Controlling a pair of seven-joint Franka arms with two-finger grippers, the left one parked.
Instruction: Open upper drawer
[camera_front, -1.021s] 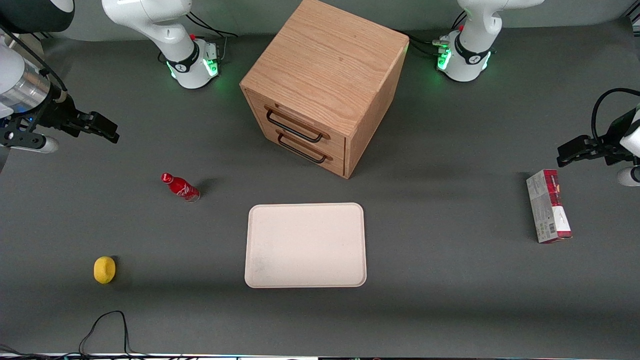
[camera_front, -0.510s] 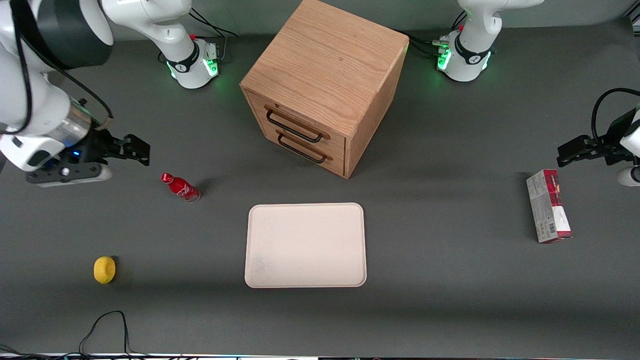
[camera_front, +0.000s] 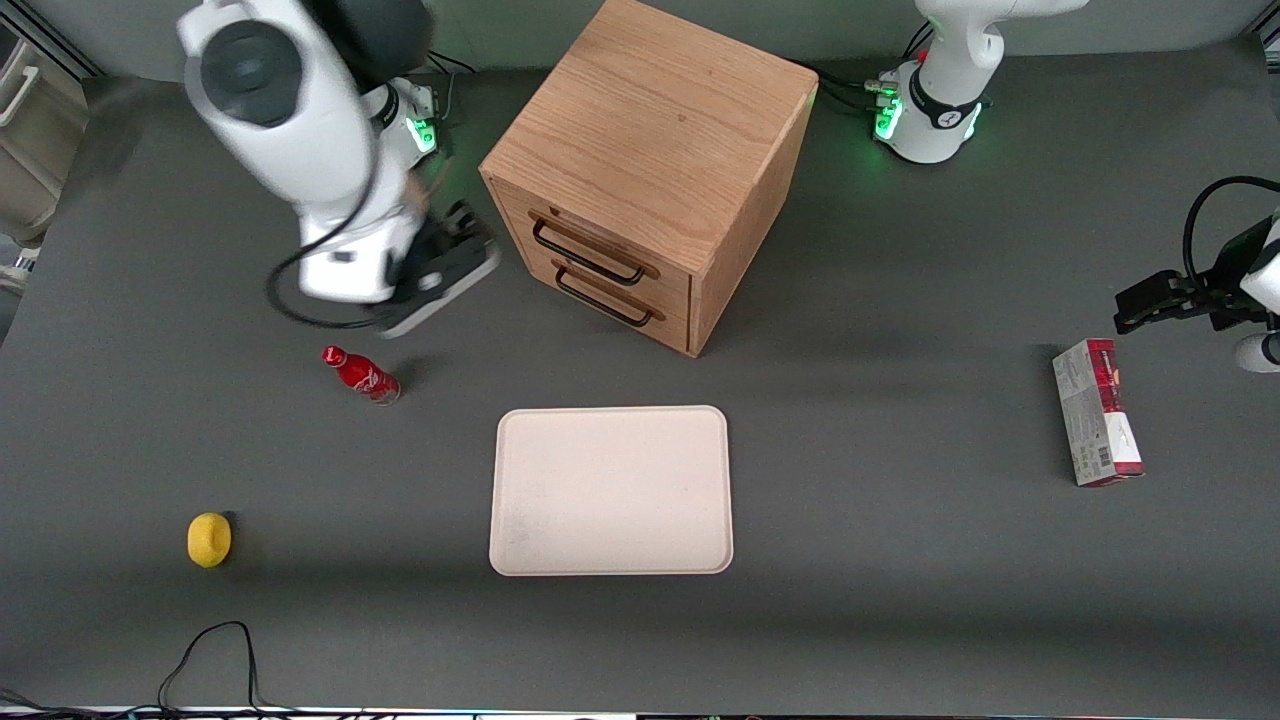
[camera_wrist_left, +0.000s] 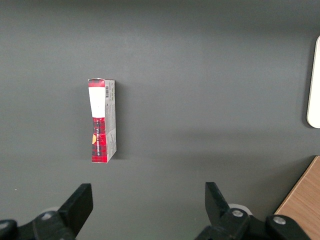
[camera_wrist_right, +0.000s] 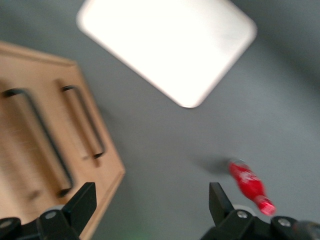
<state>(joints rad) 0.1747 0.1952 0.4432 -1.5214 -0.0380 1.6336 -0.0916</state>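
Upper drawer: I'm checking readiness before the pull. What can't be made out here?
Upper drawer interior: all views, hidden by its closed front.
End effector, open beside the cabinet: its height over the table, no side view.
Red bottle label: front view, too small.

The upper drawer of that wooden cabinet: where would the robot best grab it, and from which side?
Probably by the thin black wire handle on the upper drawer, mid-span, coming straight at the drawer front. The bar stands off the wood, leaving room for a finger, and spans most of the front. The hand is open, beside the cabinet, not touching it.
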